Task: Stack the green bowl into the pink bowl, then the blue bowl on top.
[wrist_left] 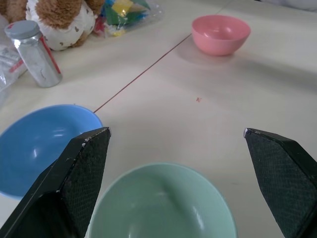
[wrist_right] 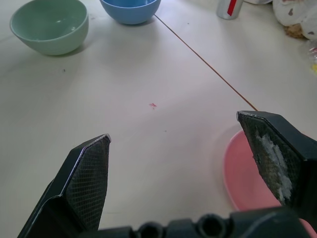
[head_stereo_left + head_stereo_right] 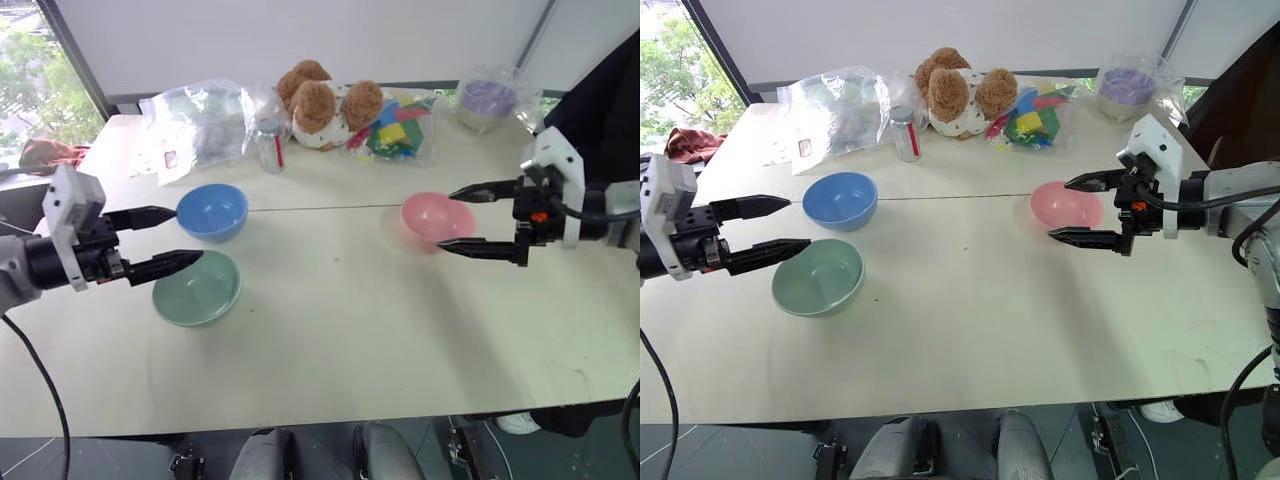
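Left gripper [image 3: 185, 237]: spread wide, empty, just left of the green bowl [image 3: 197, 287]; you pinch one rim wall, lift level.
Blue bowl [image 3: 212, 210]: just behind the green bowl; avoid it.
Pink bowl [image 3: 437, 215]: well right of the green bowl, your drop target.
Right gripper [image 3: 445, 220]: spread, empty, beside the pink bowl.
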You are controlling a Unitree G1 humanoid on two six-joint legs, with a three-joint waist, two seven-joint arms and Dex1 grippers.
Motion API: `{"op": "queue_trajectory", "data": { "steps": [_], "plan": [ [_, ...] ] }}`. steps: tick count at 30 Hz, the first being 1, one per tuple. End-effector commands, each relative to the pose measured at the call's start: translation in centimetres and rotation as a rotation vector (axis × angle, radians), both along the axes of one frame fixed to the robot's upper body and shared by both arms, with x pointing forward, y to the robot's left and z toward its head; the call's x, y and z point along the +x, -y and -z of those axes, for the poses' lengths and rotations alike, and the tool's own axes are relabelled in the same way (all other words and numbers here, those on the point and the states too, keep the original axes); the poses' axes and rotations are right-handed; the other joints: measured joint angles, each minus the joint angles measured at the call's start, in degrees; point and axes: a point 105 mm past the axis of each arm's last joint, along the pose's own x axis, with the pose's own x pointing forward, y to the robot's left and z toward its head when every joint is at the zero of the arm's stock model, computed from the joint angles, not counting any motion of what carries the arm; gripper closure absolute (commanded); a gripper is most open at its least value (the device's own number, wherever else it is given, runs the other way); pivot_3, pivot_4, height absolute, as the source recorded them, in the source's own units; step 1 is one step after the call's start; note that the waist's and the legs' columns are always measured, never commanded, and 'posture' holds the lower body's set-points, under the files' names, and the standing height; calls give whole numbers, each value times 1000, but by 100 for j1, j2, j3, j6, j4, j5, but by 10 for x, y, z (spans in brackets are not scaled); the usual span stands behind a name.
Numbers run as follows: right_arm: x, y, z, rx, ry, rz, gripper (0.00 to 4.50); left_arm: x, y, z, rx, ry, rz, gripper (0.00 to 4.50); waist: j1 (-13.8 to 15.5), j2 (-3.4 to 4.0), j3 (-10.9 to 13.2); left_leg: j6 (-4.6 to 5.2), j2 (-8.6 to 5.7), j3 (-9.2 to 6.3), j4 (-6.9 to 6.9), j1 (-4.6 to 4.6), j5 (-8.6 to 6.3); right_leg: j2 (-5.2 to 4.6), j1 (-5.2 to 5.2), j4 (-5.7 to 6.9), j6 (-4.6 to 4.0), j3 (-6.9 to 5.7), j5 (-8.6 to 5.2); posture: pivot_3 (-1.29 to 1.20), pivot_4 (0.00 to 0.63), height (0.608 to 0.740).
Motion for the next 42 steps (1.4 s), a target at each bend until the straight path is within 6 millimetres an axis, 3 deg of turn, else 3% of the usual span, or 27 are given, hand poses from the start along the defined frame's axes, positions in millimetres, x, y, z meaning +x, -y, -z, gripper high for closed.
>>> {"op": "queue_trajectory", "data": {
  "steps": [1,24,40,42],
  "plan": [
    [2,-1,-10,-11,53,-14,0,-7,-3,-11,35,35,-3,54,-3,0,0,0,0,0,-1,0,0,0,0,0,0,0,0,0,150,740],
    [22,4,-1,-66,69,79,0,-8,7,-17,-11,71,33,54,-5,3,0,-5,-2,3,-13,0,2,-2,-5,-5,0,0,0,0,150,740],
    [101,2,90,-269,-77,226,0,-4,16,-20,-31,96,61,54,-4,4,1,-15,-5,12,-15,-1,9,2,-9,-3,0,-2,1,0,150,740],
    [105,2,95,-283,-90,221,546,-5,17,-22,-39,102,65,0,-10,4,1,-15,-5,12,-15,-1,9,3,-9,-3,0,-3,1,0,150,740]
  ]
}}
